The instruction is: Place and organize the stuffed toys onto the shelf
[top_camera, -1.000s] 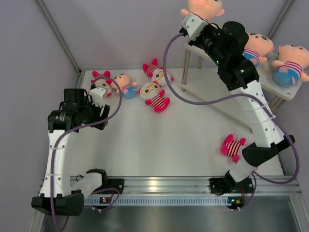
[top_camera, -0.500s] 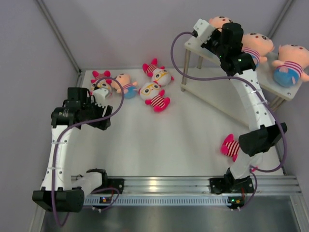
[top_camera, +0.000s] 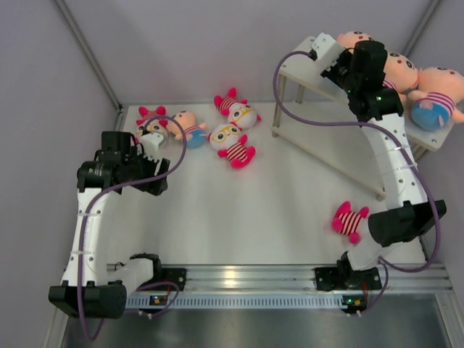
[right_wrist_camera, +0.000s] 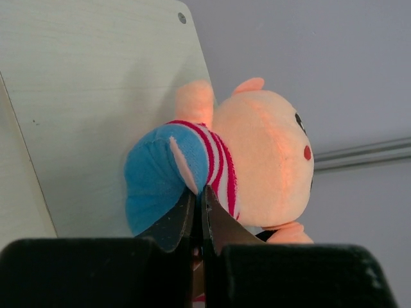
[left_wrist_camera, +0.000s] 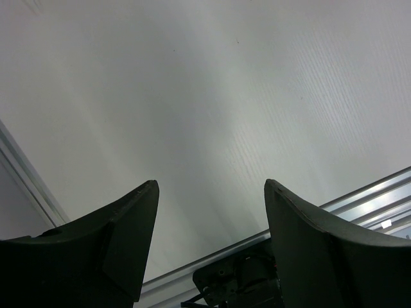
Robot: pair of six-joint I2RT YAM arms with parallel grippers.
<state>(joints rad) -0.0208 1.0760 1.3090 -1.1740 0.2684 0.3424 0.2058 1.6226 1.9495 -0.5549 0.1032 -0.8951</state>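
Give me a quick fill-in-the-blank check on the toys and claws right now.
1. The right claw is shut on a peach doll at the ____ tier of the shelf.
2. The left claw is open and holds ____.
3. Counting the pink doll by the right arm's base, ____ pink dolls lie on the table.
Missing words: top; nothing; four.

My right arm (top_camera: 388, 145) covered most of the boy (top_camera: 353, 36) on the shelf (top_camera: 297, 67); only his head top showed. My elbow (top_camera: 402, 221) hid part of a pink doll (top_camera: 348, 220). The rightmost boy (top_camera: 438, 90) ran off the frame. Up close, my right fingers (right_wrist_camera: 170, 224) hid the limb they pinched.
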